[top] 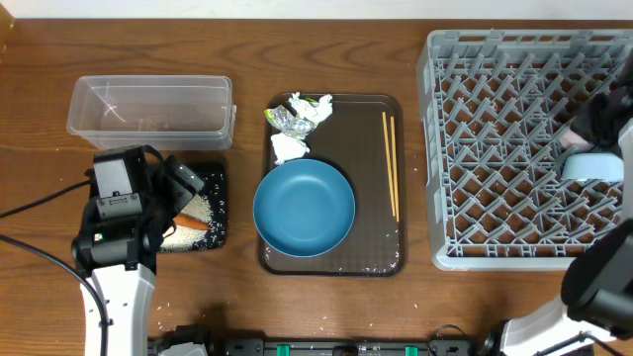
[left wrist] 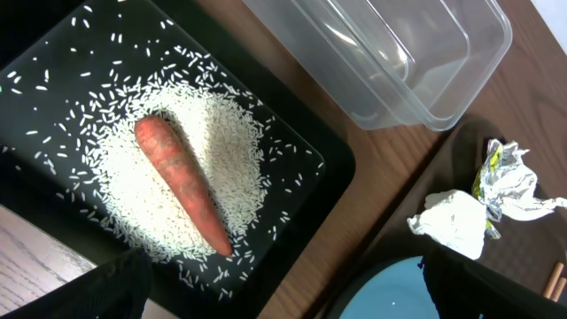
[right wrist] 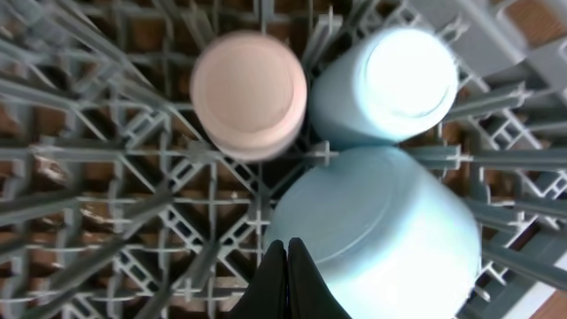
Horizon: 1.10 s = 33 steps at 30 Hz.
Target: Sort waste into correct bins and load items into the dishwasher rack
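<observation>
Inside the rack at right, one pale pink cup, one light-blue cup and one bowl sit upturned under the clenched, empty right gripper; the left gripper gapes above one carrot piece.

The left arm and right arm pair white links with black housings — a thin black cable leaves the left.

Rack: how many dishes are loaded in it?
3, upside down, clustered in the rack: a pale pink cup, a light-blue cup beside it, and a light-blue bowl nearest the right gripper. Others could be hidden under the arm overhead.
</observation>
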{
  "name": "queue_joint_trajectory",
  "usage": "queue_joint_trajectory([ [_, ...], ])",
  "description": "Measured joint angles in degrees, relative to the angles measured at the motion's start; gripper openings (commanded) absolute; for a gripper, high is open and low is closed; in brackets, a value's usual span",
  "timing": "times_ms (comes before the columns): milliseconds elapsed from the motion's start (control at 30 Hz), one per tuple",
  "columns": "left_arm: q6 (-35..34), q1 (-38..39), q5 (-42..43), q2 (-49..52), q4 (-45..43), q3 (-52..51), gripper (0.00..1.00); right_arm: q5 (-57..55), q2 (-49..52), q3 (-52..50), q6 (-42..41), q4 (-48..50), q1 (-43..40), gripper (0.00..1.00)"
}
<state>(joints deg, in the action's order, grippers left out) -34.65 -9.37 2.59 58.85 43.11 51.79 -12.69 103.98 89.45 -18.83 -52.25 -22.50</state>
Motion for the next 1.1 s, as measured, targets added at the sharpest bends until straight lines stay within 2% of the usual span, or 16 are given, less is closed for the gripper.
queue_joint_trajectory([
  [600, 0.0, 0.0, 0.0, 0.0, 0.0, 0.0, 1.00, 1.4, -0.2, -0.2, -4.7, -11.7, -4.8, 0.01],
  [900, 0.0, 0.0, 0.0, 0.0, 0.0, 0.0, 1.00, 5.4, -18.6, -0.3, -6.2, -17.2, -4.4, 0.03],
  [967, 0.0, 0.0, 0.0, 0.0, 0.0, 0.0, 1.00, 9.6, -22.5, -0.3, -5.4, -17.2, -3.6, 0.13],
  [1000, 0.0, 0.0, 0.0, 0.0, 0.0, 0.0, 1.00, 12.0, -23.8, -0.3, -4.7, -17.0, -3.0, 0.42],
  [1033, 0.0, 0.0, 0.0, 0.0, 0.0, 0.0, 1.00, 15.5, -25.0, -0.3, -3.2, -16.5, -1.9, 0.64],
  [1067, 0.0, 0.0, 0.0, 0.0, 0.0, 0.0, 1.00, 20.3, -25.9, -0.3, -0.4, -15.8, -0.1, 0.74],
  [1100, 0.0, 0.0, 0.0, 0.0, 0.0, 0.0, 1.00, 24.6, -26.3, -0.3, 2.3, -15.4, 1.7, 0.79],
])
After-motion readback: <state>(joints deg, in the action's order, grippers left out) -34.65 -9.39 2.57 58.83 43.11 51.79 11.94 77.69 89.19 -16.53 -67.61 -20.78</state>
